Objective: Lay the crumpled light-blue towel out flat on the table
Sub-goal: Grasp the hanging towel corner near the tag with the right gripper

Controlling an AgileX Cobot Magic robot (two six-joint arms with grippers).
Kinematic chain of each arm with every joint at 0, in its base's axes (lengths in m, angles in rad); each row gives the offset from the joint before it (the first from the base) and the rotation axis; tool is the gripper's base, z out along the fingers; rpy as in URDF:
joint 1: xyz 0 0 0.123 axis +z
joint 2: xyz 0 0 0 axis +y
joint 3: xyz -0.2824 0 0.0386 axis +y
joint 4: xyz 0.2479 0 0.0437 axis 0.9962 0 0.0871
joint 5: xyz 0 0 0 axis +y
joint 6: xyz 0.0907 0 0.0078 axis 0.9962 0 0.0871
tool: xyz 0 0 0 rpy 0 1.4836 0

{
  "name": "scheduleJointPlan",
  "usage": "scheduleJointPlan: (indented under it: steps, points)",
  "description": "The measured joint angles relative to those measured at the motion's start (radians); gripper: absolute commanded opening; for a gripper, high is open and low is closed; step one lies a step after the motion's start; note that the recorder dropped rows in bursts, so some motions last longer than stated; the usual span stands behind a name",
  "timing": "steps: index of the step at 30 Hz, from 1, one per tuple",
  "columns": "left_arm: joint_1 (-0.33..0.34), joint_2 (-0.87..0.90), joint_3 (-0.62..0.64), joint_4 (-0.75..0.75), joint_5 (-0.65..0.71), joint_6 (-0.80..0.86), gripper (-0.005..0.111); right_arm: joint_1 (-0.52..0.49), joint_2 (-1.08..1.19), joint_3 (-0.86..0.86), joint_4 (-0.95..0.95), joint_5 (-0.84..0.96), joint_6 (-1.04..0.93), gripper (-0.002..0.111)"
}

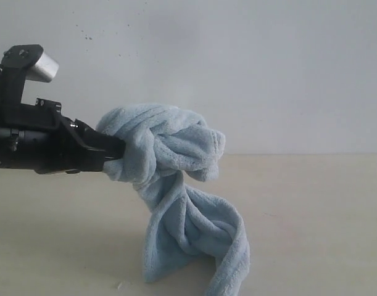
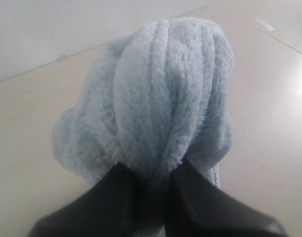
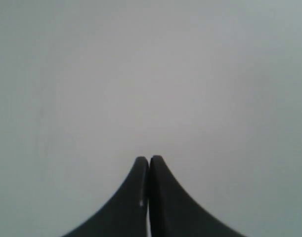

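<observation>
Towel (image 1: 176,154) is held bunched up by the L claw (image 1: 117,151), raised above the tabletop (image 1: 318,216). Its upper part is gathered into a fat wad w/ deep lengthwise folds, well clear of the tabletop. A twisted tail is hung down from the wad. The tail's lower end seems to be rested on the tabletop, w/ the lowest tip cut off by the frame edge. Towel is not spread at all and is heavily crumpled.

L claw: black, reached in roughly level above the tabletop from the ext view's left side. Jaws are set narrow and pinched on a fold of towel, w/ the tips buried in the pile. In the L wrist view both black fingers (image 2: 116,202) are seen w/ cloth squeezed btwn them. The wad bulges out past them, and the tabletop is seen beneath & around it. A silver cylindrical part (image 1: 45,66) is mounted atop the L arm (image 1: 34,139).

R claw (image 3: 149,165): seen in the R wrist view only. Jaws are pressed together tip to tip, nothing gripped. Only a plain pale grey surface is seen beyond it, so its place relative to the tabletop can't be told.

Wall (image 1: 237,61): grey-white w/ a few dark specks, stood behind the tabletop's far edge. Tabletop is pale beige & smooth.
</observation>
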Motion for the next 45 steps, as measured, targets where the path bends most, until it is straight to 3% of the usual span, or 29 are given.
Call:
scheduleJointPlan:
  steps: [5, 11, 16, 17, 19, 20, 23, 27, 29, 45]
  points:
    - [0.000, 0.000, 0.000, -0.006, 0.000, 0.000, 0.004, 0.000, 0.498, -0.108, -0.153, 0.034, -0.033, 0.000]
    - [0.000, 0.000, 0.000, 0.060, 0.018, 0.000, 0.004, 0.001, 0.974, -0.245, -0.038, 0.144, -0.034, 0.000]
    - [0.000, 0.000, 0.000, 0.077, 0.016, 0.000, 0.004, 0.016, 1.160, -0.457, -0.001, 0.888, -0.154, 0.000]
    - [0.000, 0.000, 0.000, 0.077, 0.014, 0.000, 0.004, 0.034, 1.171, -0.500, 0.008, 0.966, -0.159, 0.000]
    - [0.000, 0.000, 0.000, 0.057, 0.008, 0.000, 0.004, 0.135, 1.180, -0.606, 0.036, 1.122, -0.186, 0.000]
    - [0.000, 0.000, 0.000, 0.045, 0.009, 0.000, 0.004, 0.232, 1.180, -0.640, 0.041, 1.179, -0.223, 0.000]
    - [0.000, 0.000, 0.006, 0.036, 0.009, 0.000, 0.004, 0.415, 1.196, -0.657, -0.007, 1.237, -0.236, 0.010]
    - [0.000, 0.000, 0.040, 0.034, 0.009, 0.000, 0.004, 0.439, 1.237, -0.657, -0.108, 1.289, -0.074, 0.045]
    - [0.000, 0.000, 0.042, 0.032, 0.009, 0.000, 0.004, 0.439, 1.266, -0.657, -0.122, 1.302, -0.031, 0.056]
    - [0.000, 0.000, 0.042, 0.031, -0.036, 0.000, 0.004, 0.439, 1.400, -0.657, -0.015, 1.007, 0.049, 0.056]
